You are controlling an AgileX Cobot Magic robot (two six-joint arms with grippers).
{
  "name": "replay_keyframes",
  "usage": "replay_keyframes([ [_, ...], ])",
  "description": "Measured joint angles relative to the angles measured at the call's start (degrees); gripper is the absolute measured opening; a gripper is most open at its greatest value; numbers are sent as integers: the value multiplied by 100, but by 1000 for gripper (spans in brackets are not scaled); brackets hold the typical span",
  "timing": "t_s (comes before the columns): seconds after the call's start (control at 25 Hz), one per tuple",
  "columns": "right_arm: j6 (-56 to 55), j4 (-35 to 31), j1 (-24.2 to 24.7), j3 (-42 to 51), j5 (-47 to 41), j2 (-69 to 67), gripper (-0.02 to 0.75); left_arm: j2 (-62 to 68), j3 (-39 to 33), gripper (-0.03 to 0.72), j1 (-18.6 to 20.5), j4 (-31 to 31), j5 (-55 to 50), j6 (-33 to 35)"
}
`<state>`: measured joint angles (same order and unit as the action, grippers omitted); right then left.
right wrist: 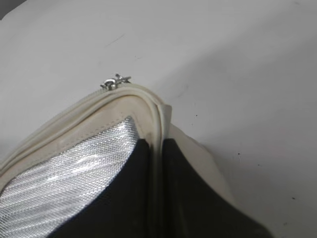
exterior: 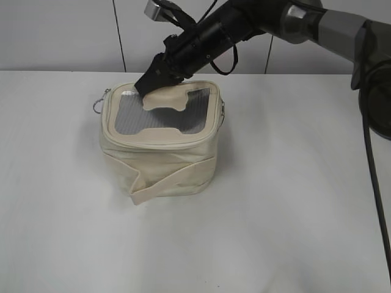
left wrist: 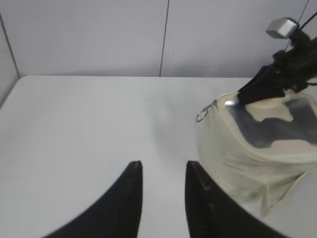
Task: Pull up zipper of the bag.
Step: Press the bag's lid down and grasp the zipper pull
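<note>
A cream fabric bag [exterior: 160,166] with a silver mesh top panel [exterior: 128,116] stands on the white table. Its metal zipper pull and ring [exterior: 98,105] hang at the top left corner; they also show in the left wrist view [left wrist: 202,115] and the right wrist view [right wrist: 115,82]. My right gripper [exterior: 149,82] reaches across to the bag's far top edge and is shut on the cream piped rim [right wrist: 157,124], a short way from the pull. My left gripper [left wrist: 163,171] is open and empty above the table, left of the bag [left wrist: 237,153].
The white table [exterior: 293,201] meets a pale panelled wall [exterior: 61,36] behind the bag. A cream strap [exterior: 165,186] hangs off the bag's front. The right arm [exterior: 287,18] and its cable cross above the bag's back right.
</note>
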<state>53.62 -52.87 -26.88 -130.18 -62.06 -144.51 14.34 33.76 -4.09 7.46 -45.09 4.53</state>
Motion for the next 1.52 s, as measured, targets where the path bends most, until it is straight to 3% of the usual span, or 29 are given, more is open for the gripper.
replay_keyframes([
  [0.12,-35,0,0,0,-40,0,53,1000,2,239,0,671,789,64],
  [0.2,-42,0,0,0,-62,0,53,2036,31,246,0,1273,1309,647],
  [0.32,-48,0,0,-2,-88,0,53,3955,179,305,0,2892,1682,2688],
  [0.48,-77,0,0,-7,-119,0,50,6173,798,427,136,5183,1098,5881],
  [0.6,-96,-12,0,-7,-132,0,50,7360,1216,456,277,6181,743,8381],
  [0.72,-109,-12,0,-9,-132,0,50,8096,1452,463,320,6681,697,9960],
  [1.0,-157,-12,0,-9,-137,0,50,8663,1576,465,313,7756,848,11867],
  [1.12,-170,-12,0,-9,-137,0,49,8751,1576,465,302,8146,886,12379],
  [1.52,-191,-12,0,-9,-142,0,55,9115,1859,447,265,8504,858,12773],
])
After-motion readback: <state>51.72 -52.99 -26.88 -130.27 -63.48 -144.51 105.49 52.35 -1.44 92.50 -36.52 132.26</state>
